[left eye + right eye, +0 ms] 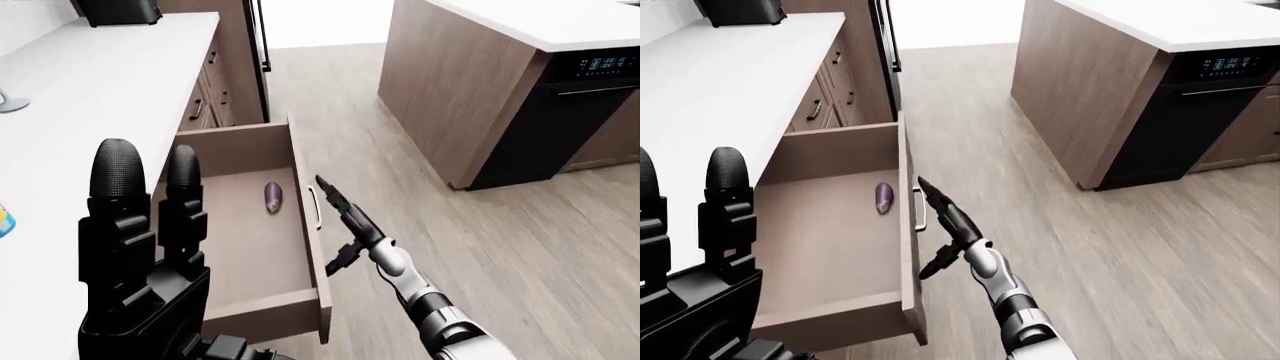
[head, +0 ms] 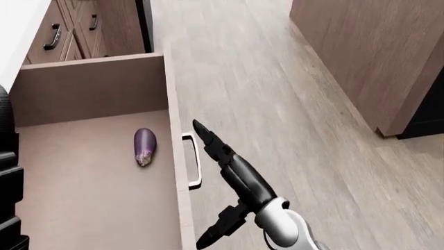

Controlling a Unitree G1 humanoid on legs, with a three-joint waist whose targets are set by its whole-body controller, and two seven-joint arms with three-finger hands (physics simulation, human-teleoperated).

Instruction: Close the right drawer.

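Wooden drawer (image 2: pixel 90 94) open, handle (image 2: pixel 192 159) just beside right hand (image 2: pixel 218 151) fingertips

The drawer (image 2: pixel 83 187) is matt grey-brown wood grain, its handle (image 2: pixel 193 159) pale smooth metal; the eggplant (image 2: pixel 144 145) inside has glossy purple skin; the floor (image 2: pixel 291 120) is matt wood planking; the right hand (image 2: pixel 216 147) is dark, slightly shiny plastic; the surface (image 1: pixel 70 97) is plain matt white.

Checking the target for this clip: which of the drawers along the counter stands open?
The large drawer holding the eggplant, its handle beside the right hand. The drawers farther up the counter are shut.
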